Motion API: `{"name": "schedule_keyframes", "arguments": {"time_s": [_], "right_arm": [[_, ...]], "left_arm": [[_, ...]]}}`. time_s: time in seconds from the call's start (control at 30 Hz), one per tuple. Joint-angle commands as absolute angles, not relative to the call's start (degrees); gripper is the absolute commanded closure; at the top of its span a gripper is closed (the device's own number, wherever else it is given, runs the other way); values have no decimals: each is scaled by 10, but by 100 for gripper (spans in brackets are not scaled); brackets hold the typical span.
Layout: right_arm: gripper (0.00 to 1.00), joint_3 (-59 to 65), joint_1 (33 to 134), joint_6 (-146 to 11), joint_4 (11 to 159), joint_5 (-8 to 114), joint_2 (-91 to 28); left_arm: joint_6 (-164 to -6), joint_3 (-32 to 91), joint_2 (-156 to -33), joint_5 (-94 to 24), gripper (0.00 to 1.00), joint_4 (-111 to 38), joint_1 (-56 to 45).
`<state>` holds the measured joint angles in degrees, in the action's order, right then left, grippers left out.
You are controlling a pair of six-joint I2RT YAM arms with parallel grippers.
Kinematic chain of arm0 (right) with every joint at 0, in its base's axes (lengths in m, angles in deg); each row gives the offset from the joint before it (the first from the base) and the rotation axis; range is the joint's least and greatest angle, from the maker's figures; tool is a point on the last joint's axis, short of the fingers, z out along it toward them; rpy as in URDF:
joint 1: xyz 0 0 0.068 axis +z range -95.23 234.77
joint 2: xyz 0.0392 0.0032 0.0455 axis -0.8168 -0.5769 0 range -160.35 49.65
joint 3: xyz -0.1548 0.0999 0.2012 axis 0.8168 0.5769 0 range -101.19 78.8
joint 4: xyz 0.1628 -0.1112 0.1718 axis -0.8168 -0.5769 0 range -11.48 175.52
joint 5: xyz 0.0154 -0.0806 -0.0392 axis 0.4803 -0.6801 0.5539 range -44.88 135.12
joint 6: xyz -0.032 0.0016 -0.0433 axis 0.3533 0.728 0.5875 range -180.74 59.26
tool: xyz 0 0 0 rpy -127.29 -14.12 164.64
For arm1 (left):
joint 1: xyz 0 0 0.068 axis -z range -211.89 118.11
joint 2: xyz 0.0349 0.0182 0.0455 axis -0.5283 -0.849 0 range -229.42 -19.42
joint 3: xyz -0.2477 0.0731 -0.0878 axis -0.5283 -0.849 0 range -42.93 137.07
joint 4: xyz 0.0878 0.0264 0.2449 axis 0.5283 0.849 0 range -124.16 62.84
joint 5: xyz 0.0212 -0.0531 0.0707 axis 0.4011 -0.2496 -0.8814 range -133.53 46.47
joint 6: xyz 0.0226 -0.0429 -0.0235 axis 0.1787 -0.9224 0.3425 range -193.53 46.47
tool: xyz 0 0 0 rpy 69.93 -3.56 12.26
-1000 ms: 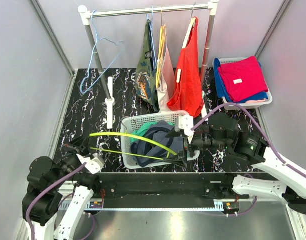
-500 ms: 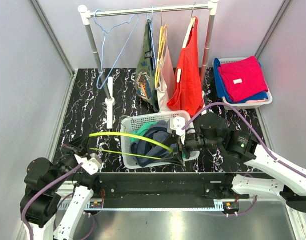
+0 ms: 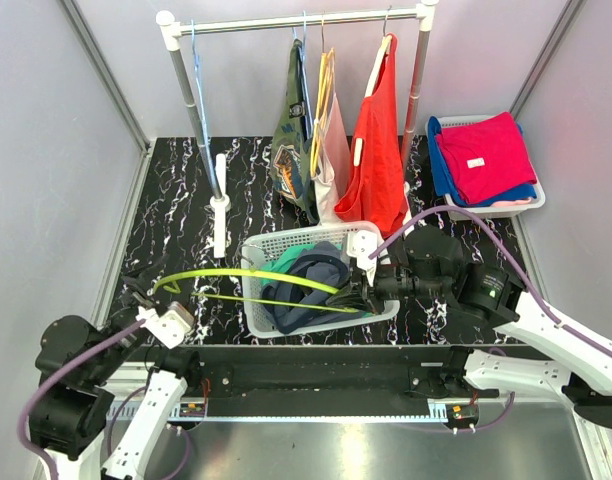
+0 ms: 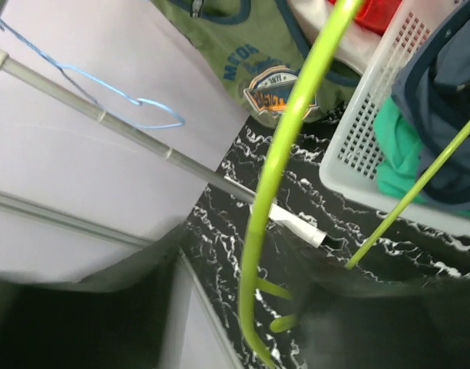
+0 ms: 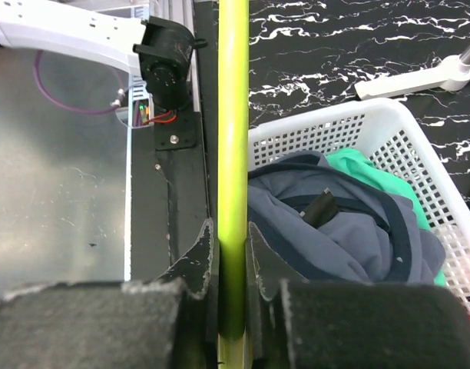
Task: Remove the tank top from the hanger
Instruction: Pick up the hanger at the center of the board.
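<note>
White arm links (image 3: 546,335), black motor joints (image 3: 441,255), purple cables (image 3: 454,208), black fingers (image 5: 193,265)

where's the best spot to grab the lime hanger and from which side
The straight arm of the lime hanger, from its right end over the white basket, jaws across the rod: it is thin and bare there. The right gripper pinches it so.

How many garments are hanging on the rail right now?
3, all on the right half of the rail: an olive green top leftmost, a pale pink one in the middle, a red one rightmost. Another could be hidden between them.
</note>
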<state>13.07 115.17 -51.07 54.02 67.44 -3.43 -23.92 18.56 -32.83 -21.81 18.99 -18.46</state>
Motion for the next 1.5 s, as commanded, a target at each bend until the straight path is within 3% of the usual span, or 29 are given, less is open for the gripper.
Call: {"name": "schedule_keyframes", "arguments": {"time_s": [0.0,0.03,0.07,0.1,0.57,1.17,1.27,1.4,1.43,1.47], "right_arm": [[100,116,1156,-476,554,662,-17],[100,114,1155,-473,554,660,-14],[100,113,1156,-467,552,656,-12],[100,113,1155,-464,549,653,-8],[100,122,1155,-442,518,624,48],[100,106,1156,-442,464,650,61],[100,105,1156,-440,462,649,61],[100,101,1156,-435,461,641,66],[100,100,1156,-433,462,640,68],[100,96,1156,-433,462,639,67]], "left_arm": [[-341,228,-367,-166,23,183,-185],[-349,240,-370,-159,17,189,-185],[-360,246,-373,-149,2,195,-185],[-390,251,-379,-147,1,198,-185],[-499,309,-429,-29,1,228,-184],[-347,334,-514,83,4,357,-184],[-330,338,-521,90,8,368,-184],[-272,355,-548,110,25,432,-184],[-256,359,-563,119,36,468,-184],[-224,363,-571,124,40,486,-184]]}}
